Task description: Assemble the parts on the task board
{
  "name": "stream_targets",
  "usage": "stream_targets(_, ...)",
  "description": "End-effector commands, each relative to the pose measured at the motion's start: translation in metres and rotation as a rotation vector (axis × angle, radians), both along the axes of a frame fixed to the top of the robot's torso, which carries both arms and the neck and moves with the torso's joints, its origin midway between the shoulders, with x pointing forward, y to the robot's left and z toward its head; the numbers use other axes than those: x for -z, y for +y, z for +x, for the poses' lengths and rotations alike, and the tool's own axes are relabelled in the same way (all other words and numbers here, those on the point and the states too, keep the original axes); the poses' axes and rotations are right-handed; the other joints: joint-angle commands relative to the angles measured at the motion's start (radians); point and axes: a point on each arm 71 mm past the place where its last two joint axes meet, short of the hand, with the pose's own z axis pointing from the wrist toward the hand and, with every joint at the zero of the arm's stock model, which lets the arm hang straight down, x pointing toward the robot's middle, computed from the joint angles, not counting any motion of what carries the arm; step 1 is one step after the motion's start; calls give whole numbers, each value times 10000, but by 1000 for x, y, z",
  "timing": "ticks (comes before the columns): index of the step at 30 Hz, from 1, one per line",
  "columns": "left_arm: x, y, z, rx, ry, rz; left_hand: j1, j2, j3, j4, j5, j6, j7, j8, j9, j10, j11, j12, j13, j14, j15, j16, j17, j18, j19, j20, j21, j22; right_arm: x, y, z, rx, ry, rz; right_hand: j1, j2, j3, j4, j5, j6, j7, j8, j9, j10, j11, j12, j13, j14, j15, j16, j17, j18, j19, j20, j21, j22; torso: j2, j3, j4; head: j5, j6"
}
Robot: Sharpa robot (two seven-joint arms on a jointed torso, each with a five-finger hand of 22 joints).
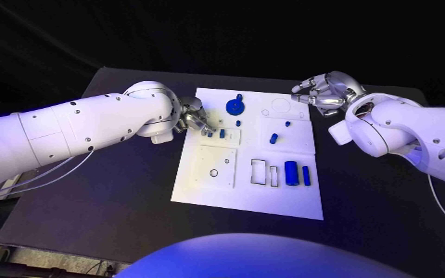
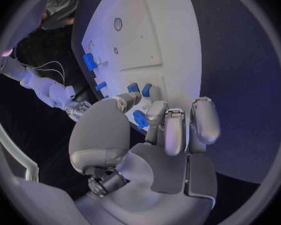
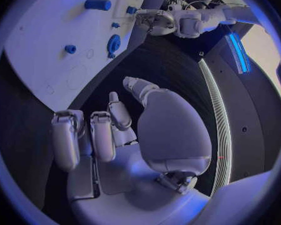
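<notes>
two hands reach over a white board [image 1: 243,188] lying in the middle of the black tabletop [image 1: 111,207]. the left hand [image 1: 193,117] is at the board's left edge, toward the far end, its fingers [image 2: 173,130] bent down beside two small blue pieces [image 1: 215,134] standing there; the wrist view shows a blue piece [image 2: 140,119] right against the fingertips, but i cannot tell whether it is pinched or only touched. the right hand [image 1: 325,92] hangs off the board's far right corner, fingers [image 3: 84,137] curled loosely and apart, gripping nothing. on the board, a round blue disc with a knob [image 1: 235,105] sits at the far end, a small blue peg [image 1: 274,138] lies near the middle, and a thick blue cylinder [image 1: 291,172] and a thinner blue bar [image 1: 306,175] lie side by side toward the near right, just right of two empty rectangular slots [image 1: 265,173].
</notes>
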Motion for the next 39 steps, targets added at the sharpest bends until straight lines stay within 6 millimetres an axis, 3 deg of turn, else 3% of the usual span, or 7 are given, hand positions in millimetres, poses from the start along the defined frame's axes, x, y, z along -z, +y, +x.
stream_targets(1, -1, -1, 0, -28, -38, -78, -1, -123, -257, 158, -50, 83, 1, -55, -31, 71, 28, 31, 19, 735, -62, 38, 1519, -191, 69, -22, -7, 12, 0, 1, 0, -105, 6, 30, -119, -12, -3, 39, 1, -79, -17, 48, -9, -41, 21, -49, -2, 614, -5, -59, 851, 127, 536, -11, -66, 1772, 5, 0, -7, -9, 2)
stream_targets(16, -11, 1, 0, -320, -890, -858, -211, 97, -991, 418, -106, 127, 9, -120, -132, 68, 36, 1, 15, 735, -56, 36, 1520, -183, 55, -19, -30, -14, 2, 0, 0, -65, 5, 47, -128, -21, -11, 52, -1, -85, -18, 54, -12, -54, 20, -59, -18, 612, -6, -64, 840, 130, 532, -11, -74, 1765, -5, -10, -2, -109, 2)
stream_targets(21, -27, -3, 2, -443, -2260, -2403, 223, 228, -1285, 395, 1, -592, 338, -562, -339, -1547, 321, -1777, -2464, 647, 175, -98, 1284, 160, -1034, 158, -1028, -1819, 2, -1, 0, 7, -66, 56, -135, -21, -15, 64, -1, -89, -18, 58, -13, -54, 20, -59, -19, 609, -6, -70, 828, 132, 527, -12, -82, 1757, -15, 5, 2, -150, 2)
stream_targets(24, -36, -9, 2, -183, -3142, -3297, 1293, 262, -1317, 375, 46, -1736, 948, -1153, -617, -3178, 878, -3122, -4035, -616, 675, -1822, -1345, 686, -2969, 514, -3048, -4816, 2, -2, 1, 45, -100, 64, -135, -21, -15, 64, -1, -89, -18, 58, -13, -54, 20, -59, -19, 609, -6, -70, 828, 132, 527, -12, -82, 1757, -7, -3, -3, -197, 2)
stream_targets(26, -41, -14, 2, 160, -3696, -3758, 2444, 266, -1036, 158, 47, -2395, 1166, -1485, -881, -3695, 1074, -3242, -4226, -1293, 871, -2564, -2418, 819, -3518, 735, -3828, -5687, 2, -2, 1, 68, -129, 80, -134, -22, -15, 66, 0, -91, -19, 59, -14, -74, 19, -77, -42, 606, -7, -76, 815, 140, 510, -12, -109, 1731, -6, -3, -12, -218, 2)
stream_targets(28, -45, -21, 2, 612, -4187, -4010, 3255, 16, -791, -75, 40, -2477, 1334, -1492, -1017, -4593, 1270, -3949, -4774, -3197, 1056, -4544, -4974, 807, -3987, 927, -4508, -6048, 2, -3, 1, 91, -161, 110, -132, -22, -15, 66, 0, -92, -19, 60, -14, -94, 19, -95, -65, 601, -7, -85, 796, 146, 499, -12, -127, 1714, -6, -2, -14, -236, 4)
stream_targets(39, -44, -58, 2, 3439, -5704, -3214, 4519, -544, -703, -822, -46, -2145, 1431, -2690, -2377, -5077, 1569, -6569, -7548, -4503, 1331, -5468, -6434, 825, -4474, 1198, -5526, -6580, 1, -3, 2, 93, -323, 251, -77, -31, 9, 52, 9, -106, -23, 81, -19, -269, 13, -253, -252, 528, -12, -211, 535, 208, 371, -15, -332, 1516, 0, 0, -11, -282, 175)
